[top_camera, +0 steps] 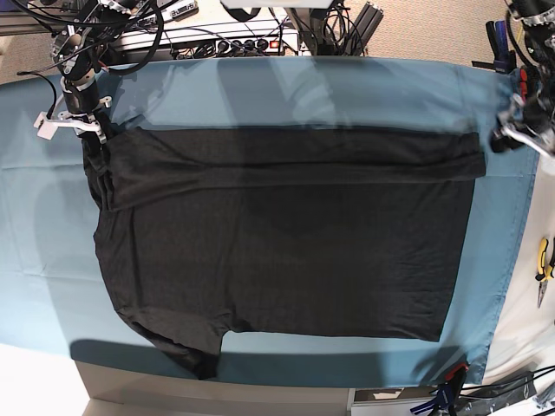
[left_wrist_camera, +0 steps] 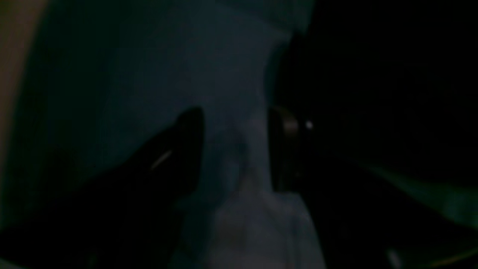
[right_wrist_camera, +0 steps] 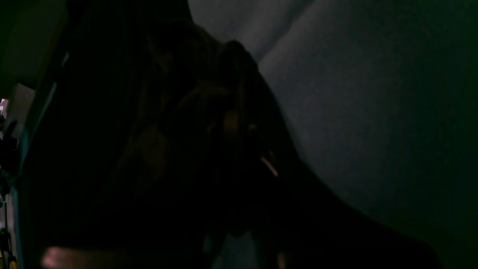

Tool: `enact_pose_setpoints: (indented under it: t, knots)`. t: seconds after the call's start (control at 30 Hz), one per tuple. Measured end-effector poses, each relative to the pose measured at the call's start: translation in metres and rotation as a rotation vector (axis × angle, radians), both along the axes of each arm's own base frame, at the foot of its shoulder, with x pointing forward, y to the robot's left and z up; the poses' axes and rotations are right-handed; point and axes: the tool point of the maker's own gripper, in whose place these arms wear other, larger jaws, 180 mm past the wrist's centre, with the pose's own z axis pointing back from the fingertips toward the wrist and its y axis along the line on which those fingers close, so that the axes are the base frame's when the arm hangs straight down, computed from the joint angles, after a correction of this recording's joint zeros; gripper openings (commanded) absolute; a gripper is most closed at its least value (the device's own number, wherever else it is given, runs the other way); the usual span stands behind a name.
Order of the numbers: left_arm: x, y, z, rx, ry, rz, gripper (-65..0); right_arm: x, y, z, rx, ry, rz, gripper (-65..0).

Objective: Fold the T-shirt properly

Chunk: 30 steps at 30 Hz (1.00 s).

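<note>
T-shirt (top_camera: 286, 243): it's lying spread flat on the teal cloth (top_camera: 286, 87) over my table, plain dark side up, its far edge doubled over into a long band.
Left pincer (left_wrist_camera: 235, 149): I'm hovering it with jaws parted over the shirt's corner on the base view's right; only the teal cloth is showing between the fingers.
Right pincer (top_camera: 94, 147): I'm keeping it closed at the opposite corner, apparently pinching the folded sleeve end, though my wrist view is too dark to confirm.
Pliers (top_camera: 544, 270): lying off the cloth, well apart.
</note>
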Motion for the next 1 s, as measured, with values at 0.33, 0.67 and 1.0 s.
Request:
enact_pose_setpoints:
  t: [0.33, 0.67, 1.0]
  knots:
    - [0.004, -0.008, -0.006, -0.155, -0.051, 0.020, -35.3, 0.000, 0.000, 0.000, 0.000, 0.000, 0.000, -65.0]
    - [0.003, -0.016, -0.005, -0.189, -0.048, -0.008, -35.3, 0.000, 0.000, 0.000, 0.000, 0.000, 0.000, -65.0]
    - [0.001, -0.027, -0.004, -0.224, -0.050, -0.052, -35.3, 0.000, 0.000, 0.000, 0.000, 0.000, 0.000, -65.0]
